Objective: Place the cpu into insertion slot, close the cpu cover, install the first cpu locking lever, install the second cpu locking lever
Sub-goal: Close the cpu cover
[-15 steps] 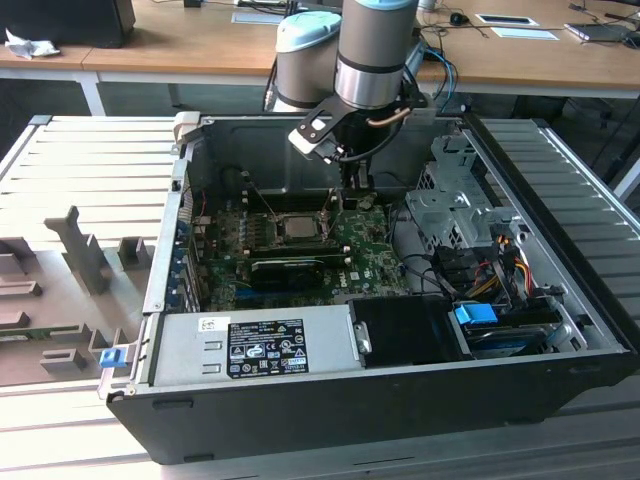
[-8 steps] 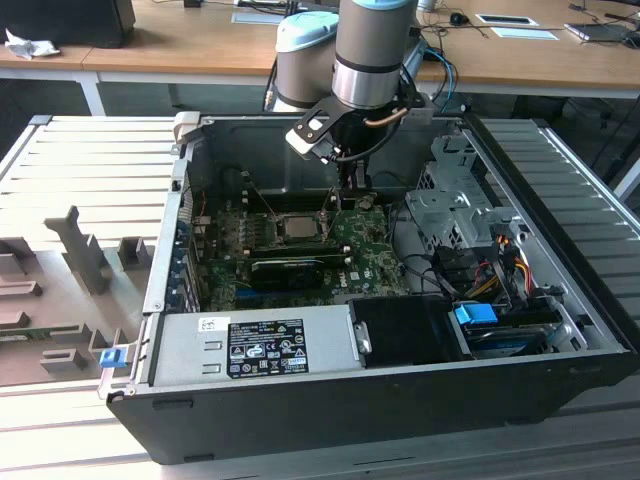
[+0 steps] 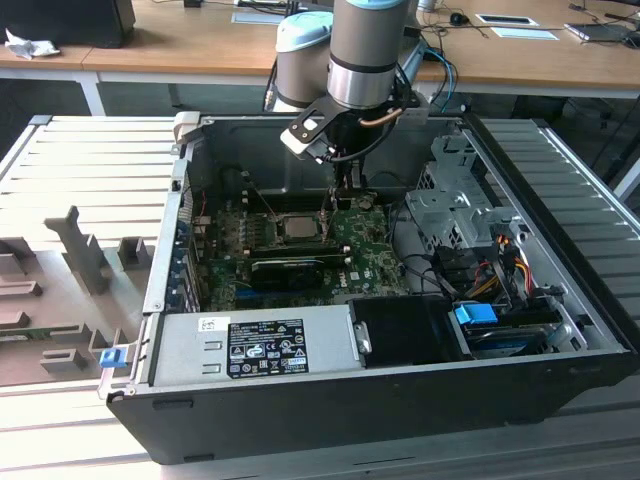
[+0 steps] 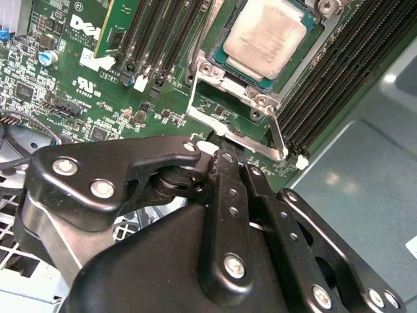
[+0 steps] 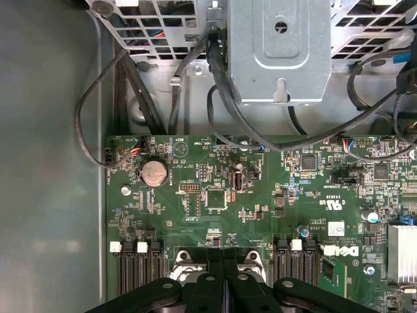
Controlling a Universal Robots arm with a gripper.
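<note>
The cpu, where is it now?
In the second wrist view the cpu lies in the insertion slot, between black memory slots on the green board.

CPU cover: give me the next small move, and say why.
Probably nudge the cpu cover over toward the cpu: the chip lies seated, the cover is flipped open, and the shut pincer sits at its free edge.

In the second wrist view, the picture's edge cut off the far side of the cpu (image 4: pixel 273 32), beyond the gripper (image 4: pixel 226 152). At the near edge of the cpu cover (image 4: pixel 241 135), the pressed-together fingers (image 4: pixel 228 189) were not pinching it.
</note>
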